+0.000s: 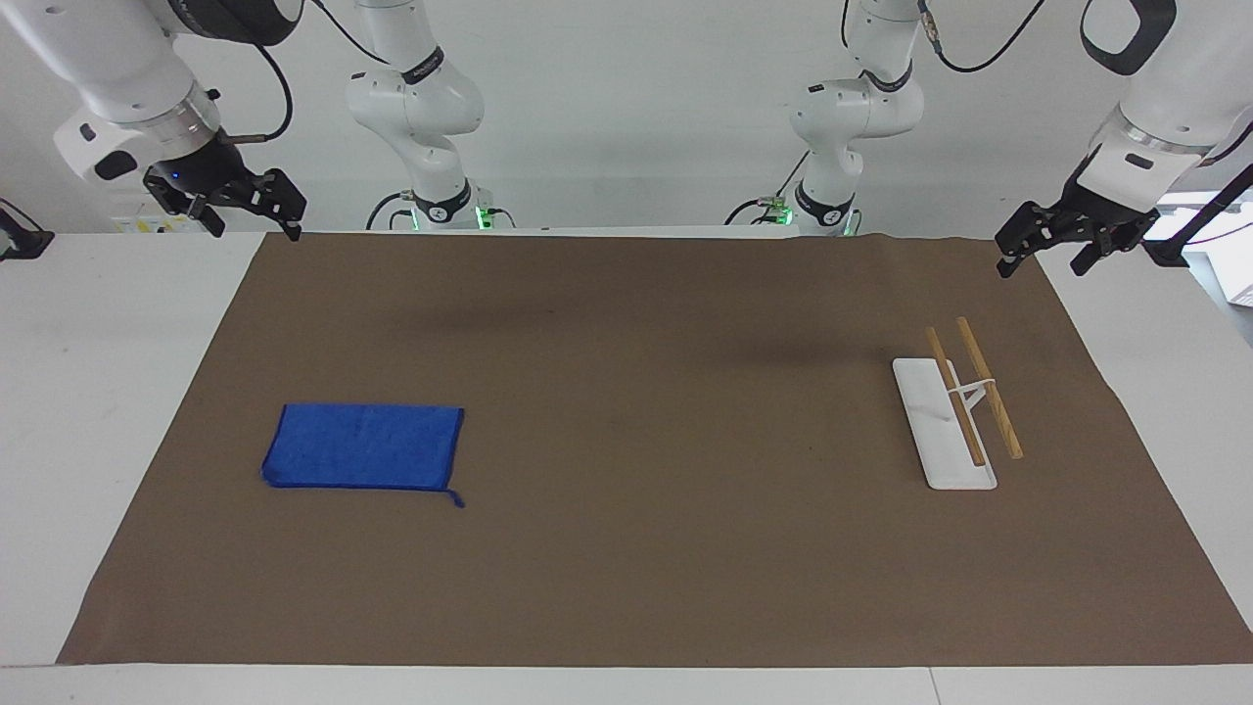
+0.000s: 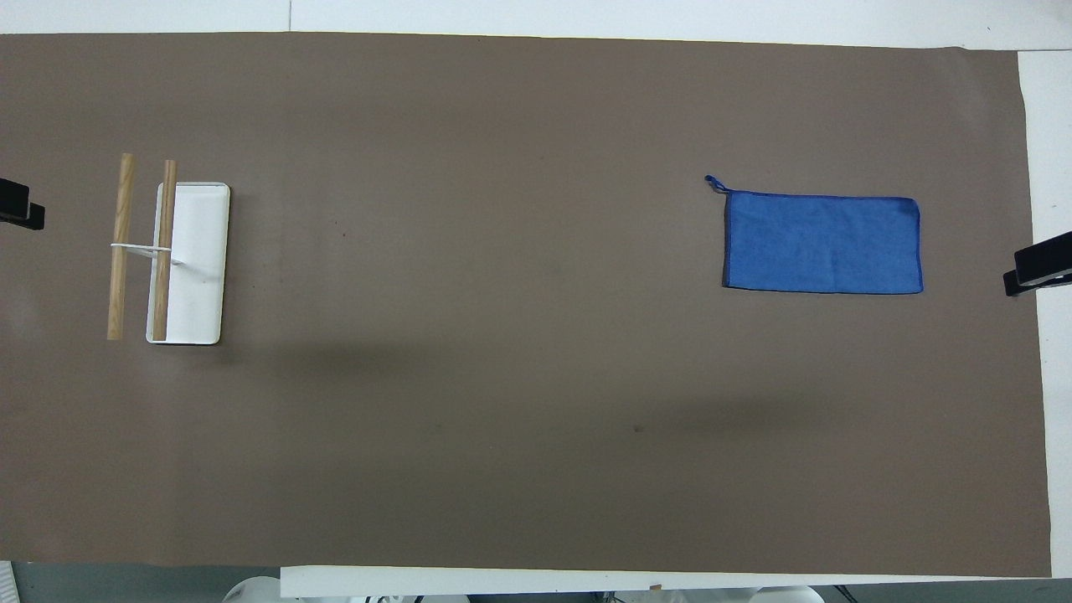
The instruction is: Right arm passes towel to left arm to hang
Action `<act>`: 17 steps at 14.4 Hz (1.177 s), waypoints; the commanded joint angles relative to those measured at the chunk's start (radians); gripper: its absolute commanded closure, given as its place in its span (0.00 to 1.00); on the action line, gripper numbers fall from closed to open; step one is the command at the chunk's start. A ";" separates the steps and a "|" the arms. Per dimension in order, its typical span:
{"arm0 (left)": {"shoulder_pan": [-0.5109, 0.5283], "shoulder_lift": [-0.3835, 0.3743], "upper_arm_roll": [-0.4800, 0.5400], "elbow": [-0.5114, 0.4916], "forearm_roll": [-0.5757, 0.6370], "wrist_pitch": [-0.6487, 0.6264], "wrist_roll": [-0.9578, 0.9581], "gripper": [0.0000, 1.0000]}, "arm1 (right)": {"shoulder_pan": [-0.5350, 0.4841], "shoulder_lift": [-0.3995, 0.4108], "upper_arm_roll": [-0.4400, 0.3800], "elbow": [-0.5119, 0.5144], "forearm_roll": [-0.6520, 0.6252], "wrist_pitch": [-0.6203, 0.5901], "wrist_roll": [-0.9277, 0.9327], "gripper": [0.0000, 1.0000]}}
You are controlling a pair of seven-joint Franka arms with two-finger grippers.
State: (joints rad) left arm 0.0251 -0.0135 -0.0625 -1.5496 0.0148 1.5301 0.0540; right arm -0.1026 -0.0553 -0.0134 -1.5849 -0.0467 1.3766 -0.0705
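Observation:
The blue towel point(image 1: 362, 446) lies flat on the brown mat toward the right arm's end of the table; it also shows in the overhead view point(image 2: 822, 244). Its loop point(image 1: 455, 499) sticks out from the corner farther from the robots, on the side toward the table's middle. My right gripper point(image 1: 253, 227) hangs open and empty in the air over the mat's edge at its own end, apart from the towel. My left gripper point(image 1: 1042, 266) hangs open and empty over the mat's edge at its own end. Both arms wait.
A rack with a white base point(image 1: 940, 431) and two raised wooden bars point(image 1: 989, 387) stands toward the left arm's end; it also shows in the overhead view point(image 2: 197, 268). The brown mat point(image 1: 626, 548) covers most of the white table.

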 commanded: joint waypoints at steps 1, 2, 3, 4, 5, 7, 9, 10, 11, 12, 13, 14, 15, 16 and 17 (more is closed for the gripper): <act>0.099 -0.016 -0.113 -0.006 0.007 -0.016 0.004 0.00 | 0.001 -0.024 0.003 -0.029 -0.001 0.012 -0.018 0.00; 0.093 -0.016 -0.115 -0.016 0.008 -0.005 0.003 0.00 | 0.001 -0.024 0.003 -0.029 -0.001 0.012 -0.018 0.00; 0.093 -0.016 -0.117 -0.017 0.008 -0.013 0.003 0.00 | 0.001 -0.023 0.004 -0.024 -0.001 0.010 -0.017 0.00; 0.096 -0.016 -0.114 -0.017 0.008 -0.013 0.003 0.00 | 0.000 -0.024 0.004 -0.029 0.001 0.009 -0.015 0.00; 0.102 -0.016 -0.114 -0.017 0.008 -0.010 0.003 0.00 | -0.006 -0.024 0.003 -0.030 0.001 0.007 -0.015 0.00; 0.107 -0.016 -0.109 -0.017 0.008 -0.010 0.003 0.00 | 0.003 -0.024 0.004 -0.029 -0.001 -0.001 -0.018 0.00; 0.107 -0.016 -0.109 -0.017 0.008 -0.008 0.003 0.00 | 0.009 -0.024 0.009 -0.035 -0.005 0.007 -0.034 0.00; 0.107 -0.016 -0.111 -0.017 0.008 -0.010 0.003 0.00 | 0.004 -0.034 0.009 -0.084 -0.001 0.091 -0.038 0.00; 0.107 -0.016 -0.109 -0.017 0.008 -0.010 0.003 0.00 | 0.012 -0.050 0.009 -0.154 0.001 0.217 -0.041 0.00; 0.107 -0.016 -0.109 -0.017 0.008 -0.010 0.003 0.00 | 0.032 -0.054 0.010 -0.234 0.001 0.308 -0.031 0.00; 0.107 -0.016 -0.109 -0.017 0.008 -0.011 0.003 0.00 | 0.075 -0.041 0.009 -0.294 0.001 0.394 -0.011 0.00; 0.105 -0.016 -0.109 -0.017 0.008 -0.010 0.003 0.00 | 0.093 -0.008 0.009 -0.350 0.002 0.509 0.033 0.00; 0.105 -0.016 -0.109 -0.017 0.008 -0.011 0.003 0.00 | 0.096 0.030 0.010 -0.378 0.001 0.592 0.050 0.00; 0.104 -0.016 -0.111 -0.017 0.008 -0.010 0.003 0.00 | 0.095 0.076 0.009 -0.385 0.002 0.655 0.052 0.00; 0.104 -0.016 -0.111 -0.017 0.008 -0.011 0.003 0.00 | 0.084 0.125 0.010 -0.385 0.004 0.706 0.046 0.00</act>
State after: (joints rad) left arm 0.1171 -0.0137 -0.1610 -1.5513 0.0147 1.5296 0.0536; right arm 0.0004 0.0005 -0.0023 -1.9509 -0.0453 1.9911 -0.0250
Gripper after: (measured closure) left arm 0.000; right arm 0.000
